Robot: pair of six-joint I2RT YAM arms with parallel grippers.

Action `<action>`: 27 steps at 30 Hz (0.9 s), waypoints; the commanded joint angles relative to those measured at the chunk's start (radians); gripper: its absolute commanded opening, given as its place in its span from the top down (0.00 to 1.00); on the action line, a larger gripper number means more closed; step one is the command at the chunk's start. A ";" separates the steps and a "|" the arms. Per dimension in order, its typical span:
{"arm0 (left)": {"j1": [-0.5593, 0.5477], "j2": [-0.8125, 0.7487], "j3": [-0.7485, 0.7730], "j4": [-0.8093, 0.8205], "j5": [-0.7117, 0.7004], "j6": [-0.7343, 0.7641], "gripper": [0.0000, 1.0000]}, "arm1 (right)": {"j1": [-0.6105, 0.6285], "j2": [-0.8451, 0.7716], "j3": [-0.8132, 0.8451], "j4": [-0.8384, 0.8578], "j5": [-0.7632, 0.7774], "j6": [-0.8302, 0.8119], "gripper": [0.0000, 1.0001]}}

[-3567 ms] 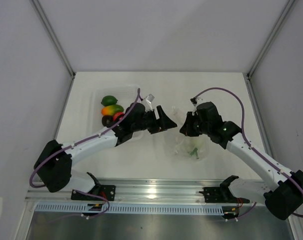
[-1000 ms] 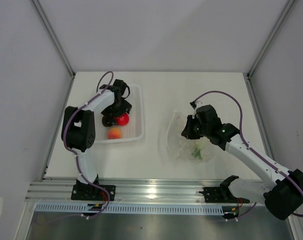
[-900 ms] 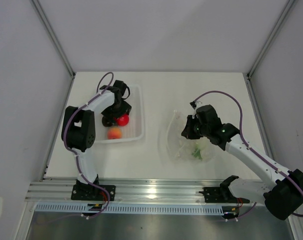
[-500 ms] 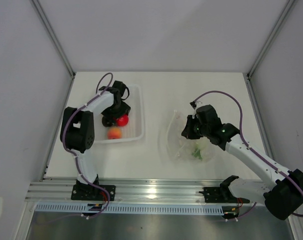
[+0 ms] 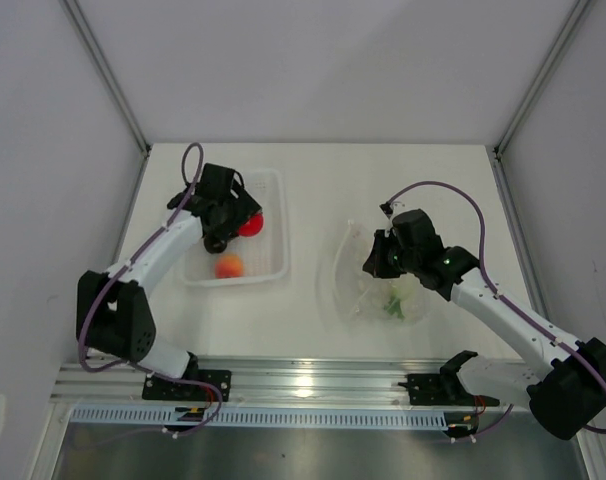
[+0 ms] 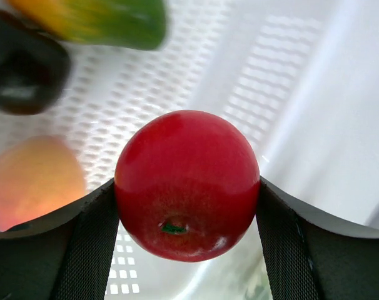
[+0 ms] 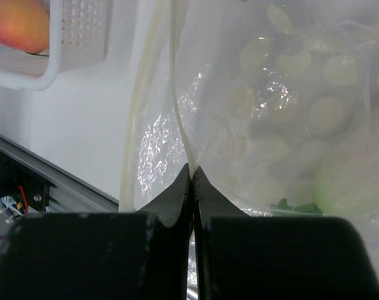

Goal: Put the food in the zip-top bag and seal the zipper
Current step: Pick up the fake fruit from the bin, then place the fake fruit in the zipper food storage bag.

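My left gripper [image 5: 245,220] is shut on the red fruit [image 6: 187,184], which sits between both pads just above the white perforated tray [image 5: 273,262]. The yellow-green mango [image 6: 96,19], the dark brown piece [image 6: 24,69] and the orange peach [image 5: 229,265] lie in the tray. My right gripper [image 7: 191,172] is pinched shut on one upper edge of the transparent zip-top bag [image 5: 358,295], holding its mouth open toward the tray. The white radish [image 7: 358,181] with green leaves [image 5: 391,303] lies inside the bag. I cannot make out the zipper strip clearly.
The tray stands at the left of the white table and the bag right of centre, with bare table [image 5: 308,210] between them. An aluminium rail [image 5: 303,380] runs along the near edge. White walls close in the sides and back.
The left gripper has closed on the red fruit and raised it slightly toward the tray's right side, while the left arm's elbow swung out to the near left. The right arm has stayed still.
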 commanded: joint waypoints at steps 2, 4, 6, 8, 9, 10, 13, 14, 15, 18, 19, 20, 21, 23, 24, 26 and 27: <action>-0.030 -0.194 -0.227 0.420 0.194 0.176 1.00 | -0.002 -0.011 0.002 0.029 0.009 -0.003 1.00; -0.035 -0.275 -0.288 0.649 0.342 0.203 0.99 | -0.002 -0.010 0.002 0.032 0.008 -0.002 1.00; -0.053 -0.315 -0.339 0.733 0.441 0.226 0.99 | -0.002 -0.008 0.003 0.032 0.006 0.000 1.00; -0.072 -0.319 -0.330 0.770 0.498 0.258 0.99 | -0.001 -0.007 0.005 0.035 0.006 0.000 1.00; -0.095 -0.316 -0.325 0.781 0.532 0.269 1.00 | -0.001 -0.007 0.006 0.035 0.005 0.000 1.00; -0.110 -0.311 -0.323 0.792 0.598 0.275 0.99 | -0.001 -0.002 0.008 0.035 0.005 0.000 1.00; -0.175 -0.317 -0.363 0.881 0.682 0.258 0.99 | -0.001 -0.003 0.014 0.029 0.006 -0.002 1.00; -0.211 -0.317 -0.398 0.907 0.696 0.234 0.99 | -0.001 -0.005 0.014 0.027 0.009 0.000 1.00; -0.230 -0.314 -0.408 0.939 0.704 0.223 0.99 | -0.001 -0.007 0.016 0.027 0.011 -0.002 1.00; -0.305 -0.296 -0.446 0.964 0.692 0.205 0.99 | -0.001 -0.008 0.017 0.029 0.009 0.000 1.00; -0.320 -0.294 -0.460 0.979 0.683 0.201 1.00 | -0.001 -0.008 0.017 0.029 0.009 0.000 1.00; -0.352 -0.291 -0.495 0.993 0.658 0.200 1.00 | -0.001 -0.008 0.017 0.029 0.009 0.000 1.00; -0.368 -0.286 -0.503 1.005 0.650 0.198 0.99 | -0.001 -0.008 0.017 0.029 0.008 0.003 1.00; -0.403 -0.262 -0.518 1.020 0.652 0.192 1.00 | 0.001 -0.008 0.016 0.027 0.005 0.006 1.00; -0.412 -0.251 -0.521 1.042 0.656 0.188 0.99 | 0.001 -0.010 0.014 0.027 0.005 0.006 1.00; -0.440 -0.230 -0.529 1.059 0.652 0.172 0.99 | 0.001 -0.011 0.011 0.027 0.005 0.008 1.00; -0.449 -0.224 -0.532 1.078 0.650 0.168 0.99 | 0.001 -0.013 0.011 0.029 0.005 0.008 1.00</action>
